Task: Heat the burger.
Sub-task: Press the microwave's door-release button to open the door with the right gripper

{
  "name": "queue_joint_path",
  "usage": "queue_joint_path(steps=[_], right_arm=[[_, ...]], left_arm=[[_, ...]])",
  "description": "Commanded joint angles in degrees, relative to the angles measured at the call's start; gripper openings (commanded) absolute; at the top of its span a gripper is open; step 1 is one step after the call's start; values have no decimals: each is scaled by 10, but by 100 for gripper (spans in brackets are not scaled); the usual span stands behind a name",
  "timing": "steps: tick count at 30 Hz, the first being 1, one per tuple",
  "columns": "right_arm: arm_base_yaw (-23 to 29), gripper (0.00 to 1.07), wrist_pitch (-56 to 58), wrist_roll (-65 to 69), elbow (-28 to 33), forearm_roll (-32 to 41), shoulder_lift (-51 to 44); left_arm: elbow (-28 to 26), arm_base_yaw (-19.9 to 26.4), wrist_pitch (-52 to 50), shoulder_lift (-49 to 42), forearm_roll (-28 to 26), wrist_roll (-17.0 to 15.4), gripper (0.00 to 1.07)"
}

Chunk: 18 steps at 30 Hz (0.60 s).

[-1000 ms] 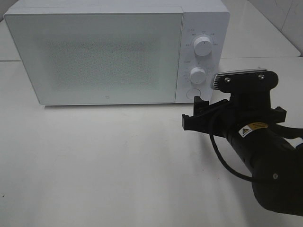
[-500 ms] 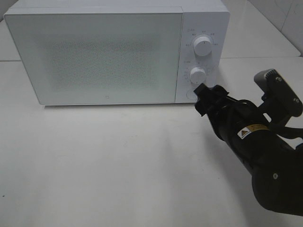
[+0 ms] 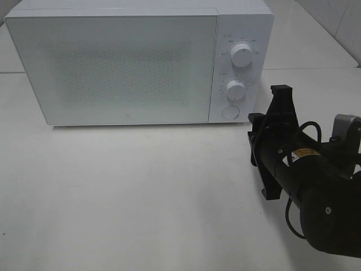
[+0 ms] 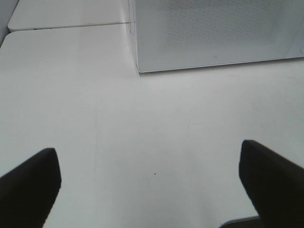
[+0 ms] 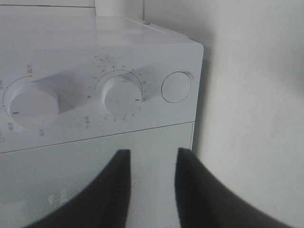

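The burger is out of view in every frame. A white microwave (image 3: pixel 130 68) stands at the back of the table with its door closed, and the frosted door shows nothing inside. My right gripper (image 3: pixel 252 138) hovers just in front of the microwave's lower right corner, rolled onto its side. In the right wrist view its fingers (image 5: pixel 118 185) stand a narrow gap apart with nothing between them, over the frosted door beside the control panel. My left gripper (image 4: pixel 149 190) is wide open over bare table, short of the microwave (image 4: pixel 213 28).
The control panel holds two round knobs (image 3: pixel 242 55) (image 3: pixel 236 89) above the door button (image 3: pixel 229 112). The white table (image 3: pixel 141 192) stretches in front of the microwave. A tiled wall rises at the back right.
My right gripper drew back from the door button, rolled about a quarter turn, and its fingers narrowed. The left gripper stayed as it was.
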Motion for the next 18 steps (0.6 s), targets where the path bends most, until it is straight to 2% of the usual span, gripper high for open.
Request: queue_joint_path(steps=[1,2,3,4,9,18], right_arm=[[2,16,0,11,-5,-8,0],[2,5,1,11,-6,-8,2],[2,5,1,11,-6,-8,2],[2,0,5,9,-6,-8,2],[-8,0,44,-6,-15,-7,2],[-63,0,96,-22,-57,-85,21]], left_arm=[[1,2,-5,-13,-1,1,96],[1,2,-5,-13,-1,1,96],[1,2,-5,-13,-1,1,96],[1,2,-5,-13,-1,1,96],[1,2,-5,-13,-1,1,96],[1,2,-5,-13,-1,1,96]])
